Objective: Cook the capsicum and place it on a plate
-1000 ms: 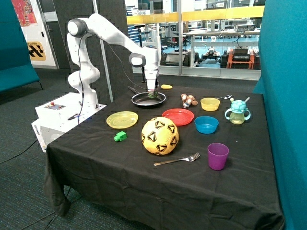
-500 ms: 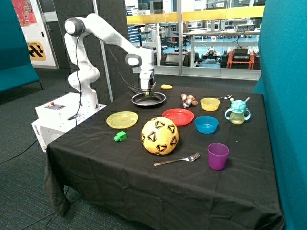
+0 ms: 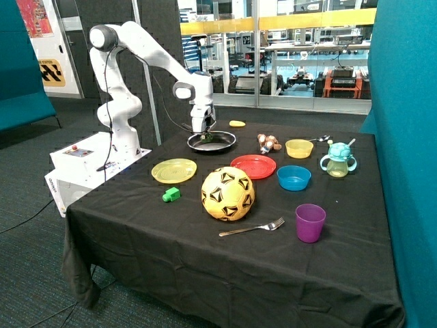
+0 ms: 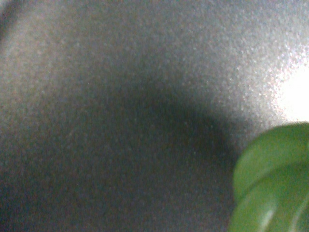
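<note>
Since 1 second ago the arm has swung its gripper from the pan's middle toward the rim at 9 o'clock, still low over the frying pan. I cannot tell how far its jaws are parted. Close under the wrist camera, the capsicum lies on the pan's dark floor. At 4 o'clock from the pan, the red plate sits bare on the black tabletop.

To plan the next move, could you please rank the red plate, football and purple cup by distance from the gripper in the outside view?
From the gripper over the frying pan:
1. Red plate, just in front of the pan.
2. Football, mid-table.
3. Purple cup, near the front edge.
</note>
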Motion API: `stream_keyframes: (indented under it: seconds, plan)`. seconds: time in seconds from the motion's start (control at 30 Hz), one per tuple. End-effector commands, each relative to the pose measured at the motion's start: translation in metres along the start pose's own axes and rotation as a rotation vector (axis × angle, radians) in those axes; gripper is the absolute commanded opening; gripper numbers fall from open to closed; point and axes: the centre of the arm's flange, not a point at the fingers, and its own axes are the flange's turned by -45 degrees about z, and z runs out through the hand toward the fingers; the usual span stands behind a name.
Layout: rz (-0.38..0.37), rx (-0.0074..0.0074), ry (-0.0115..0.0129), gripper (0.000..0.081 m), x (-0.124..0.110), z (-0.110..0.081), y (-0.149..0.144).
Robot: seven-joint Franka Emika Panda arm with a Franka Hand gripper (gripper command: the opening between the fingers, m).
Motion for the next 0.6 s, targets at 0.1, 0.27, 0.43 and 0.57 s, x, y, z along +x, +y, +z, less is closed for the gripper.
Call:
stream_keyframes:
  seconds: [0.1,0.27,0.43,0.57]
  plan:
    - [0.035,0.0001,-0.0037,0.0652,0.011,0.019,0.008]
    - [0.028,0.0002,-0.0037,0.0674,0.021,0.022,0.01]
    - [0.028,0.0002,-0.0037,0.0696,0.021,0.024,0.012]
    - [0.026,0.0002,-0.0037,0.0712,0.019,0.023,0.013]
